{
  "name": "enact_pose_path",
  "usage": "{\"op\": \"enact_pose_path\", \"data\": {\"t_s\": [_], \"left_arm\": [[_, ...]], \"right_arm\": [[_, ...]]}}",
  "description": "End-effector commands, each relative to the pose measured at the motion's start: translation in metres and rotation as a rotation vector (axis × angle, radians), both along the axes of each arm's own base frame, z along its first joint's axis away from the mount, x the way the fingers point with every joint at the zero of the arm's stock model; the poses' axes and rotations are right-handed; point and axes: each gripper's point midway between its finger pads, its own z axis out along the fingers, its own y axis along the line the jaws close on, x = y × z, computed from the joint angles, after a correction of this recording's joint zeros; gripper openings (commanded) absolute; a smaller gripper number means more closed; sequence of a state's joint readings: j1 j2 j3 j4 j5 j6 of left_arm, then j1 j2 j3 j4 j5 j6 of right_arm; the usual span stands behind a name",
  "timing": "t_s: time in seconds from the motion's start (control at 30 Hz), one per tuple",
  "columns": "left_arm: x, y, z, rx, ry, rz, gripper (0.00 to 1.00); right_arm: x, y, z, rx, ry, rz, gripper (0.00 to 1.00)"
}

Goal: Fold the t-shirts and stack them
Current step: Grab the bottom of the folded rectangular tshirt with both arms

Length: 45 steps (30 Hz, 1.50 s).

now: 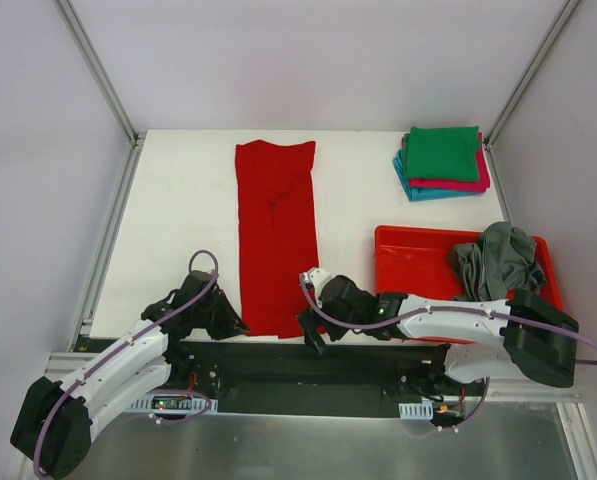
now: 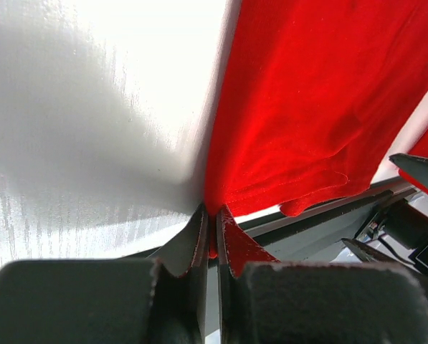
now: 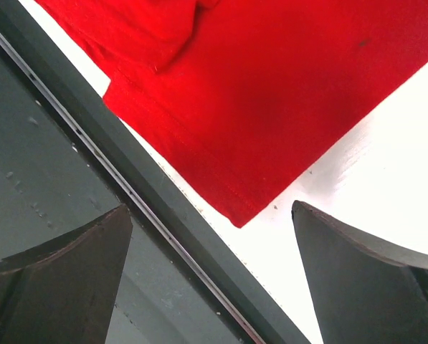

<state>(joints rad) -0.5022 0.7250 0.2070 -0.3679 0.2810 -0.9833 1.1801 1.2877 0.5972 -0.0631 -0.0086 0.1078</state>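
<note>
A bright red t-shirt (image 1: 275, 230) lies folded into a long narrow strip down the middle of the white table (image 1: 178, 220). My left gripper (image 1: 240, 325) is shut on its near left corner; the left wrist view shows the red cloth (image 2: 307, 107) pinched between the fingers (image 2: 231, 240). My right gripper (image 1: 310, 335) is open and empty just off the shirt's near right corner (image 3: 239, 215), at the table's near edge. A green t-shirt (image 1: 443, 152) tops a folded stack over magenta (image 1: 475, 183) and teal (image 1: 418, 190) at the back right. A dark grey t-shirt (image 1: 498, 260) lies crumpled in the red tray (image 1: 408, 255).
The red plastic tray stands at the near right of the table. A dark metal rail (image 3: 70, 143) runs along the table's near edge under both grippers. Metal frame posts (image 1: 98, 70) rise at the back corners.
</note>
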Motion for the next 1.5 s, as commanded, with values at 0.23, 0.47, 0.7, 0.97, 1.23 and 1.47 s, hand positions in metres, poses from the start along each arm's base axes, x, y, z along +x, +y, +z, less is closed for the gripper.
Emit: {"op": "enact_pose_path", "data": {"t_s": [0.23,0.47,0.7,0.97,1.23,1.47], "left_arm": [[-0.03,0.023,-0.026,0.106,0.118,-0.005,0.0],[-0.031,0.023,-0.026,0.107,0.122,-0.002,0.0],[-0.031,0.023,-0.026,0.106,0.117,-0.013,0.0],[-0.047,0.023,-0.024,0.089,0.152,-0.061,0.0],[-0.064,0.006,-0.006,-0.083,0.118,-0.125,0.0],[-0.047,-0.005,0.036,-0.179,-0.033,-0.115,0.0]], "right_arm": [[0.004,-0.003,-0.019,-0.148,-0.063,0.004,0.91],[-0.004,-0.017,-0.029,-0.22,-0.03,-0.018,0.62],[-0.007,-0.013,-0.029,-0.228,-0.043,-0.024,0.26],[-0.024,-0.002,-0.012,-0.143,-0.039,0.014,0.01],[-0.07,-0.012,0.0,-0.13,-0.026,0.135,0.0],[-0.063,-0.009,0.032,-0.059,-0.086,0.123,0.01]]}}
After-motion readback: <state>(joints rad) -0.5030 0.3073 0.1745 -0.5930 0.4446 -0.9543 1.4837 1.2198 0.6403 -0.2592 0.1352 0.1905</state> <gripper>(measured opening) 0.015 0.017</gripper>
